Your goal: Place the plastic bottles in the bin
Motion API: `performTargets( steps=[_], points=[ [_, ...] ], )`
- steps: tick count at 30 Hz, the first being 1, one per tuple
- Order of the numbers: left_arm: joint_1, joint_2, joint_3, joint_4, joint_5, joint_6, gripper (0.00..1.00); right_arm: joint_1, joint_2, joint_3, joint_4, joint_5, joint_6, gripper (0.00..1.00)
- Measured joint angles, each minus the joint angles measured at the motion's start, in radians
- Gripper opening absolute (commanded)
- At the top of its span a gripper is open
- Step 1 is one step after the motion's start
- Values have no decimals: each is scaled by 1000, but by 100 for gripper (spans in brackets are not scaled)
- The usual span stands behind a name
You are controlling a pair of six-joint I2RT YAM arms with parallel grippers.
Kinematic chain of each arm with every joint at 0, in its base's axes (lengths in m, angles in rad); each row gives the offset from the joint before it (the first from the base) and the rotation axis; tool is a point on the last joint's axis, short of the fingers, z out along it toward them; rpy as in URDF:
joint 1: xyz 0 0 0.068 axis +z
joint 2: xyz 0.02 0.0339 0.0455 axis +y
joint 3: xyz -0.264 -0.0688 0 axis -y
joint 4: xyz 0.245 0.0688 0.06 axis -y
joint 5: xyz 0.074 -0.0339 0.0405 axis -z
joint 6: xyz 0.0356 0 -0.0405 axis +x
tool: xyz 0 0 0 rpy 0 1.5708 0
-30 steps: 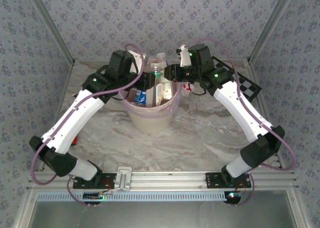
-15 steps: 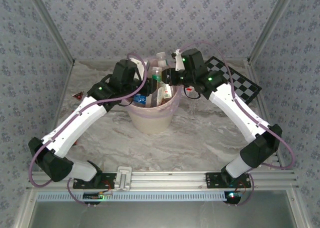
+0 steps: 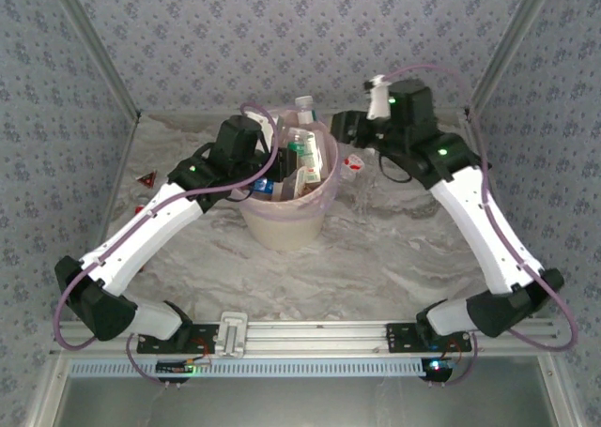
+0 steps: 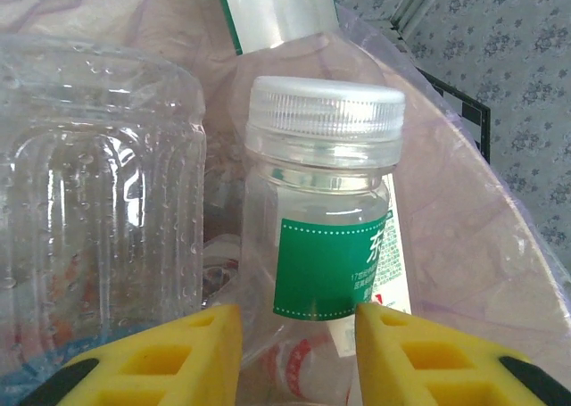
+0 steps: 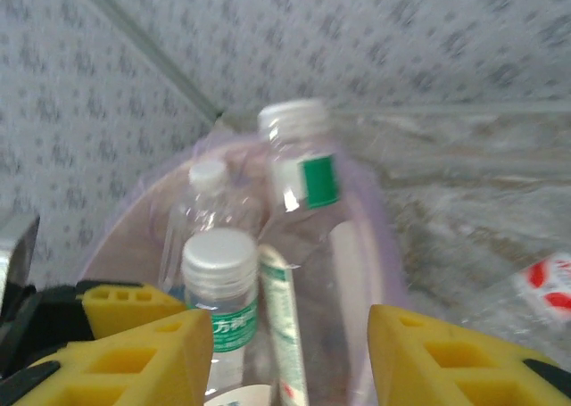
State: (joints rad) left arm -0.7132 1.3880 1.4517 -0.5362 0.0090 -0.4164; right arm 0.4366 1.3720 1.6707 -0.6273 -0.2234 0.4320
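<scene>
Swinging rightward since the last frame, your right gripper (image 5: 287,321) has drawn off the bin (image 3: 282,225). Your left gripper (image 4: 294,315) has its fingers spread. A green-labelled bottle (image 4: 326,245) stands between their tips, among the plastic bottles (image 3: 300,160) in the bin; contact is unclear. Your right fingers gape wide and empty, with the bin just ahead.

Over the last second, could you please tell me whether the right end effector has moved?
Yes. The right end effector has drawn back rightward, from above the mouth of the bin to just beside its right rim.
</scene>
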Motion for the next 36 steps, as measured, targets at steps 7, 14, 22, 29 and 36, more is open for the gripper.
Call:
performTargets(
  steps=[7, 14, 22, 29, 36],
  points=[
    [-12, -6, 8, -59, -10, 11, 56, -247, -91, -214, 42, -12, 51, 73],
    [-14, -34, 48, -133, -26, 45, 82, -349, 70, -440, 204, -80, 193, 99],
    [-16, -182, 35, -164, -47, 56, 93, -320, 422, -427, 411, -106, 357, 100],
    [-16, -272, 31, -201, -77, 57, 93, -293, 656, -304, 479, -114, 444, 100],
    [-16, -287, 22, -206, -89, 58, 93, -289, 702, -274, 515, -106, 489, 79]
  ],
)
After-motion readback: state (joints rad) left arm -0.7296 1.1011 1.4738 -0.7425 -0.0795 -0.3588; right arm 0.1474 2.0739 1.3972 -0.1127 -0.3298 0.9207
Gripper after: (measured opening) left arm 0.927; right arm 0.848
